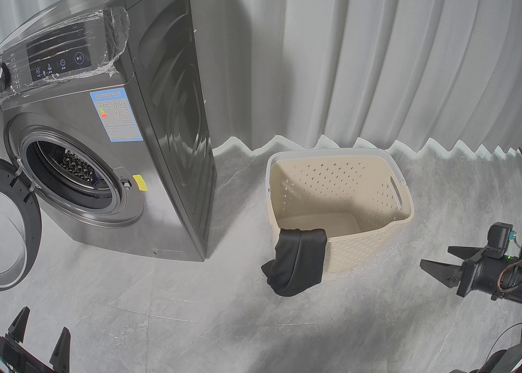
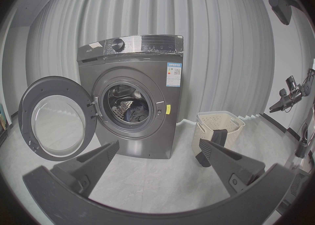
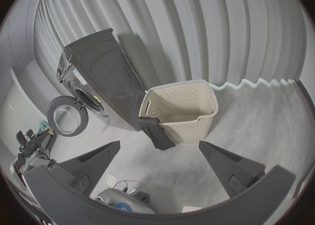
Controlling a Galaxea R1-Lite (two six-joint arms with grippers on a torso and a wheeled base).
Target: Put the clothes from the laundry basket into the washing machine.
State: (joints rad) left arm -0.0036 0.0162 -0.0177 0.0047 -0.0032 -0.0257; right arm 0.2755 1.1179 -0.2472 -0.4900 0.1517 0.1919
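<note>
One dark garment (image 1: 298, 262) drapes the one laundry basket's (image 1: 337, 183) near rim, one washing machine (image 1: 109, 134) to its left. Left gripper (image 1: 41, 336) and right gripper (image 1: 443, 261) hover low, spread wide, empty.

Left pincer (image 2: 158, 143) is showing matte dark-grey wedge fingers (image 2: 95, 161), each tapering to a point, ribbed on the inner pad and carrying one round screw (image 2: 84, 182) near the root, all sitting on a curved grey bracket (image 2: 157, 209). Right pincer (image 1: 436, 257) is looking black, thin cables (image 1: 511, 269) running along its wrist.
</note>
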